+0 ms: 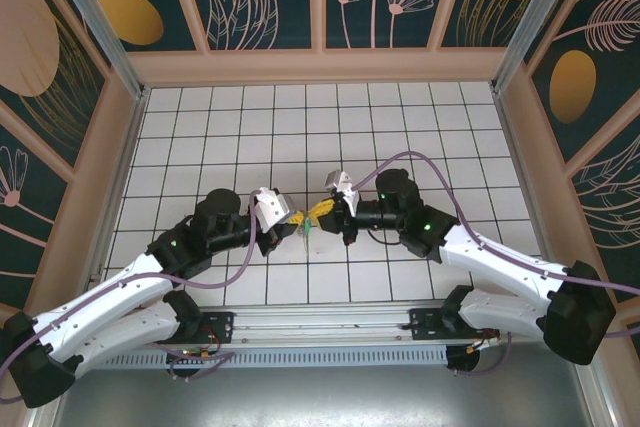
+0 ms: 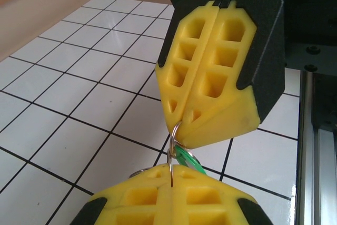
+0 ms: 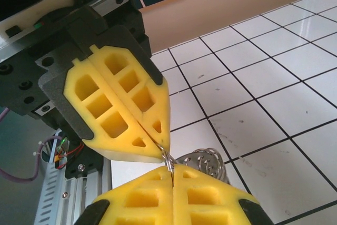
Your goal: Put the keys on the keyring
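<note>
Over the middle of the tiled table my two grippers meet tip to tip. The left gripper (image 1: pixel 298 219) (image 2: pixel 171 183) and the right gripper (image 1: pixel 324 210) (image 3: pixel 172 175) are both shut on a thin silvery wire ring, the keyring (image 2: pixel 174 140) (image 3: pixel 168 157), which spans the small gap between them. A small bright-green key (image 2: pixel 188 160) (image 1: pixel 308 233) hangs at the ring just under the fingertips. In the right wrist view a silvery bundle (image 3: pixel 206 160) of coiled wire and punched metal dangles behind my fingers. How the key sits on the wire is hidden.
White tiles with dark grout (image 1: pixel 300 127) spread all round. Tan walls (image 1: pixel 320 65) with dark flowered panels close the far end and both sides. A metal rail (image 1: pixel 330 322) runs along the near edge between the arm bases.
</note>
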